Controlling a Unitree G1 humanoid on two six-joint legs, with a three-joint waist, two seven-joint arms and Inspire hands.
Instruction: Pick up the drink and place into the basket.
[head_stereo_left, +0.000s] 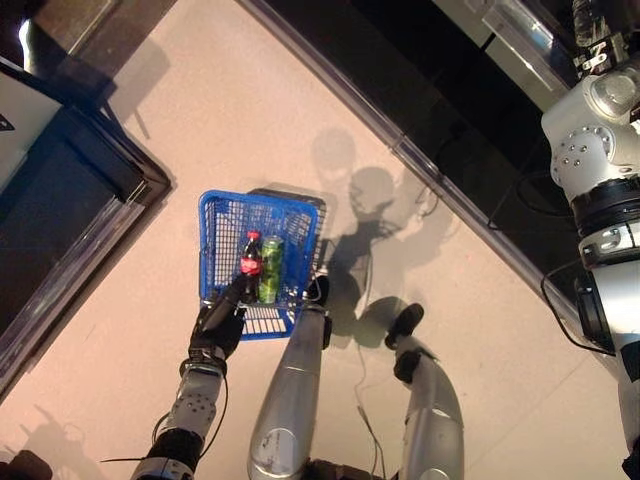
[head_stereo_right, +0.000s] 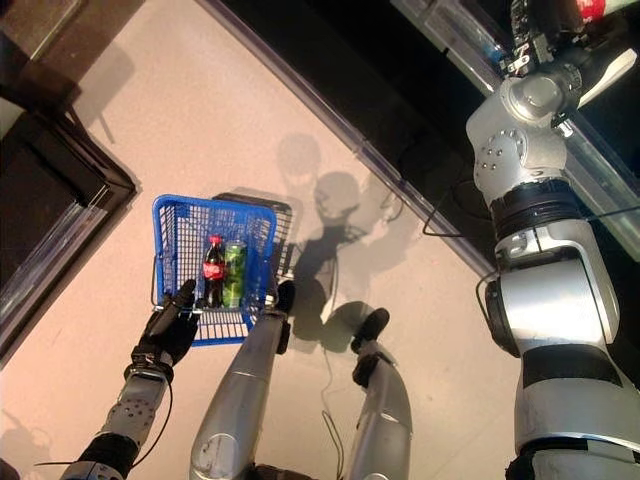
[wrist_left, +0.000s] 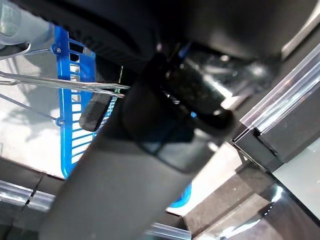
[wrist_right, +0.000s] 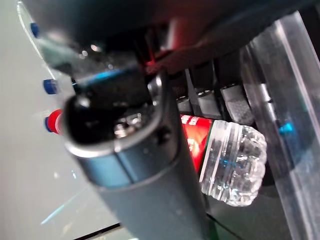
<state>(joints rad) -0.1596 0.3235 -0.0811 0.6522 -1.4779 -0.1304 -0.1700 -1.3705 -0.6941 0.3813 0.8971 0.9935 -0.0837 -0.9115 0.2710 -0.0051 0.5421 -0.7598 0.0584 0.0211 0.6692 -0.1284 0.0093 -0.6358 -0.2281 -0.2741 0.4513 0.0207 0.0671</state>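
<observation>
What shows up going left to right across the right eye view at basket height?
Basket's left wall → red-labelled cola bottle → green can → basket's right wall. The left hand sits at the basket's near edge, under the left side. The right hand, up at the shelf, holds a clear water bottle.

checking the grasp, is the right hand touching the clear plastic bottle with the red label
Touching. The right wrist view shows the right hand's dark fingers curled over the clear plastic bottle with the red label, lying directly on it with no gap.
</observation>
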